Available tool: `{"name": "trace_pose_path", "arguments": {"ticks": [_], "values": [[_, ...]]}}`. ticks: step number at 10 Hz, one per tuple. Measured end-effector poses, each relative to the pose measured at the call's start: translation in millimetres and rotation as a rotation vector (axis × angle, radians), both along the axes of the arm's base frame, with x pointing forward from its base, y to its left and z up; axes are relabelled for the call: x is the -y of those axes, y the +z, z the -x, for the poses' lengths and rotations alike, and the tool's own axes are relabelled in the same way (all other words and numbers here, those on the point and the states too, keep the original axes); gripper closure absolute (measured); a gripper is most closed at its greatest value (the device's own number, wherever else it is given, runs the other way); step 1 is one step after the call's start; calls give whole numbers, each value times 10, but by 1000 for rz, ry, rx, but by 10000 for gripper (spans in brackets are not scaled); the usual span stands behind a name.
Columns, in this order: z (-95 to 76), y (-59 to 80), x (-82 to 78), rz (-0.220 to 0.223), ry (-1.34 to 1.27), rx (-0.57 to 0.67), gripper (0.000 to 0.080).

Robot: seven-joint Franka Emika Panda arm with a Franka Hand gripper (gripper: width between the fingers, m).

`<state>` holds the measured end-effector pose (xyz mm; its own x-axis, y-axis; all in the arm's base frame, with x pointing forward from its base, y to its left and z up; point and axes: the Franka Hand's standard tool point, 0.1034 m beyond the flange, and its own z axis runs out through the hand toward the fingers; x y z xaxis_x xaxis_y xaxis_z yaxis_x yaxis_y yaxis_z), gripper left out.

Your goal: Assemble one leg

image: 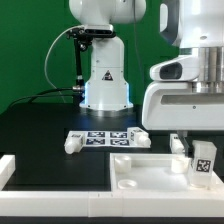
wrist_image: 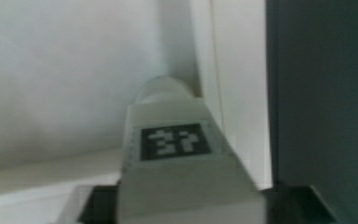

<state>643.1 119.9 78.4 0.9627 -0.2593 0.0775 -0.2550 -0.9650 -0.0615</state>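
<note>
My gripper is closing on a leg, a small white block with a black-and-white tag. The leg stands upright over the right part of the large flat white panel; whether the leg touches the panel I cannot tell. In the wrist view the leg fills the middle between my gripper's dark fingers, its tag facing the camera, beside a white panel edge. Three more legs lie on the black table: one at the left end of the marker board, one at its right end and one behind the white panel.
The arm's white base stands at the back behind the marker board. A white block sits at the exterior view's left front edge. The panel has shallow recesses near its left side.
</note>
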Motion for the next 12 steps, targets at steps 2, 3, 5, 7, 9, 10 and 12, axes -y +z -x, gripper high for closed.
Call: {"name": "trace_pose_path", "arguments": {"ticks": [2, 3, 5, 7, 9, 10, 12], "values": [[8, -19, 36, -9, -238, -3, 503], [15, -25, 39, -15, -351, -6, 503], [23, -34, 75, -62, -644, -30, 505], [33, -43, 74, -132, -997, -70, 508], [26, -40, 47, -155, -1179, -80, 509], [28, -43, 51, -153, -1168, -79, 509], [12, -34, 76, -131, -948, -58, 403]]}}
